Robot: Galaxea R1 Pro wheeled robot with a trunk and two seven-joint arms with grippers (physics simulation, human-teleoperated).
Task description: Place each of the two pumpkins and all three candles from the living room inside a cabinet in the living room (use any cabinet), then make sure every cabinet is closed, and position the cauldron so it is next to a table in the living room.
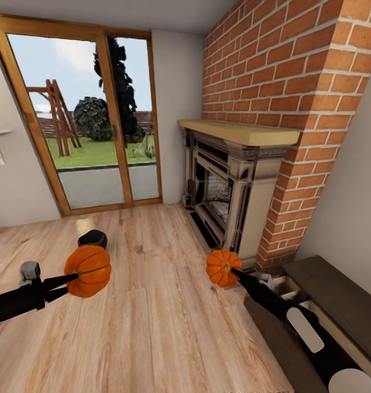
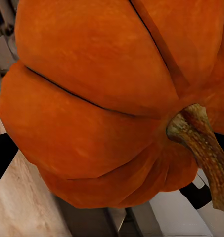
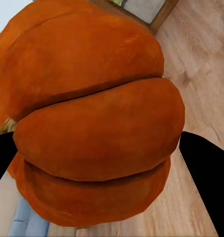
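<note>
My left gripper (image 1: 71, 284) is shut on the larger orange pumpkin (image 1: 88, 270), held above the wood floor; its ribs and curved brown stem show close up in the left wrist view (image 2: 92, 98). The smaller pumpkin (image 1: 223, 267) sits in my right gripper (image 1: 235, 274), which is shut on it, near the fireplace's front corner; the right wrist view has it between black fingers (image 3: 205, 187). On the floor just behind the left pumpkin stands the small black cauldron (image 1: 92, 238). The dark-brown cabinet (image 1: 338, 297) lies at lower right, a drawer (image 1: 286, 286) pulled out with pale insides.
A stone fireplace (image 1: 223, 185) with a wooden mantel is set against the red brick chimney (image 1: 294, 82) at right. A wood-framed glass door (image 1: 98, 125) to the garden fills the far wall. Bare plank floor (image 1: 152, 316) stretches between my arms.
</note>
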